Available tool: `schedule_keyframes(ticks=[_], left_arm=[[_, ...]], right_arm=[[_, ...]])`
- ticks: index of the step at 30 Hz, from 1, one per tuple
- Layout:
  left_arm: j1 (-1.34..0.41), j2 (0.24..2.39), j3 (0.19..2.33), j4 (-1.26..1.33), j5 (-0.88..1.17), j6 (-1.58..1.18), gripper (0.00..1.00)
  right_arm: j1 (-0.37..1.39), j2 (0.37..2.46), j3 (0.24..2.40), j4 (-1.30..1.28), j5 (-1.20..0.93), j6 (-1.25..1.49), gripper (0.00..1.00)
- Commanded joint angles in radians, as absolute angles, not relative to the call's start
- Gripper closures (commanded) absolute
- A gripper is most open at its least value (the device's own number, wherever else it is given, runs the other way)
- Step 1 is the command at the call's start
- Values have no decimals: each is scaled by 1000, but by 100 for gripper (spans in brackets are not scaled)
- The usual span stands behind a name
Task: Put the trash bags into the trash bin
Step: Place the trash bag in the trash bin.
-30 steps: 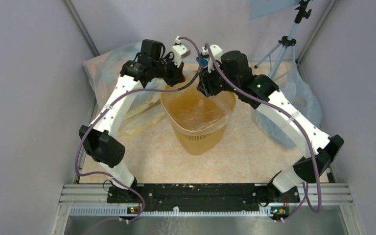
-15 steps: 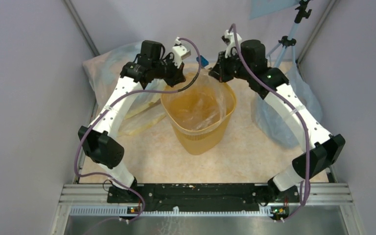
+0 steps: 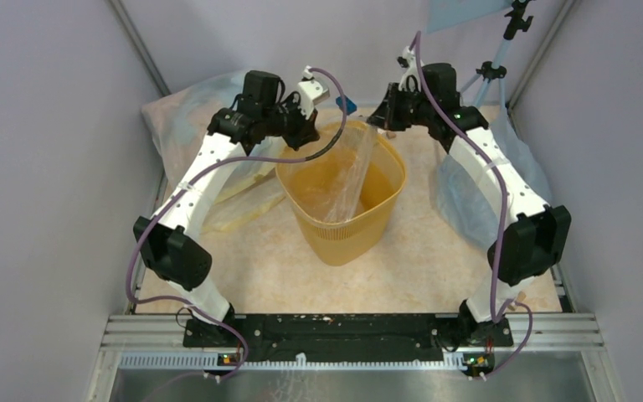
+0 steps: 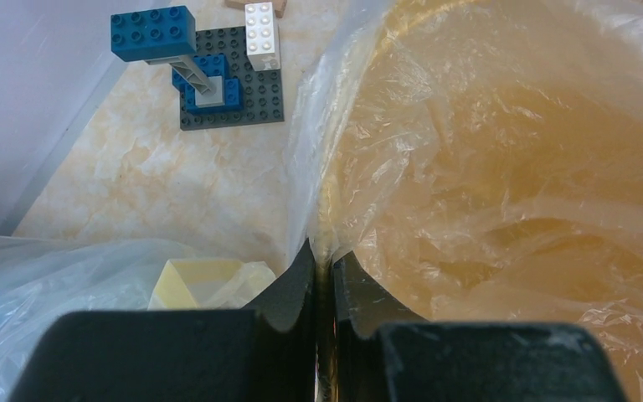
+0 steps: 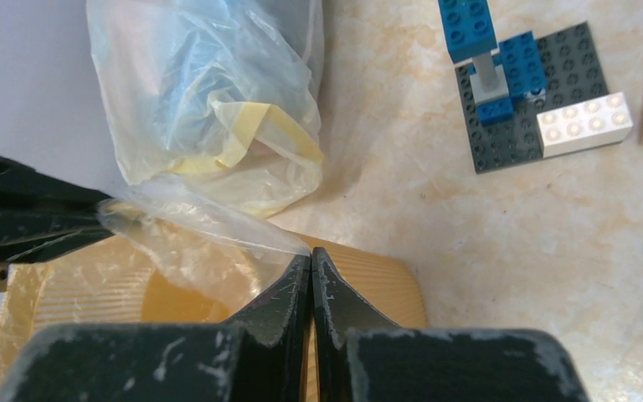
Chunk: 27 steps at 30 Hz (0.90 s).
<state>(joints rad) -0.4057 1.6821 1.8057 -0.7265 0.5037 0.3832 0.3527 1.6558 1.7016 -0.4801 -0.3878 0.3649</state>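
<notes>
Because the bluish sacks (image 3: 469, 197) lie on the table (image 3: 419, 268) to either side of the arms, I judge the broadest risk to be an elbow catching one as the arms spread and dragging it toward the work. The trash bin (image 3: 343, 230) stands upright at the middle, unsecured and light by the look of it, so any sideways pull on its rim could tip or skid it.

The trash bag (image 3: 356, 163) hangs as a stretched sheet between the two grippers above the bin's far rim, with its lower part trailing down inside the bin. It is not yet seated, because the mouth is drawn into a narrow band rather than opened over the rim. Film this thin may tear if I pull the grippers farther apart, or slip free and drop in a heap.

The left gripper (image 4: 321, 251) has its jaws pinched together on the film right at the rim. From its wrist view I cannot tell whether the rim itself is caught between them too. If it is, lifting would haul the bin up with the bag. The right gripper (image 5: 311, 255) is likewise closed on a corner of film, above the bin's rim.

The block tower (image 4: 205, 71) stands on the table just beyond the bin, where a low sweep behind the rim could knock it over.
</notes>
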Motion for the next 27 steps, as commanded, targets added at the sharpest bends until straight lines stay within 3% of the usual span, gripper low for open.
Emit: schedule_keyframes(ticks=[1,20,27], left_arm=[[-426,1643,1783,-741,511,432,100],[-431,1640,1785,-755,409,424,100],[-431,1637,1790,-749,388,410,100]], right_arm=[[327,1697,1748,-430,-402,404,98],[301,1625,1727,-696,-270,308,100],[302,1517,1673,-710,-254,286,85]])
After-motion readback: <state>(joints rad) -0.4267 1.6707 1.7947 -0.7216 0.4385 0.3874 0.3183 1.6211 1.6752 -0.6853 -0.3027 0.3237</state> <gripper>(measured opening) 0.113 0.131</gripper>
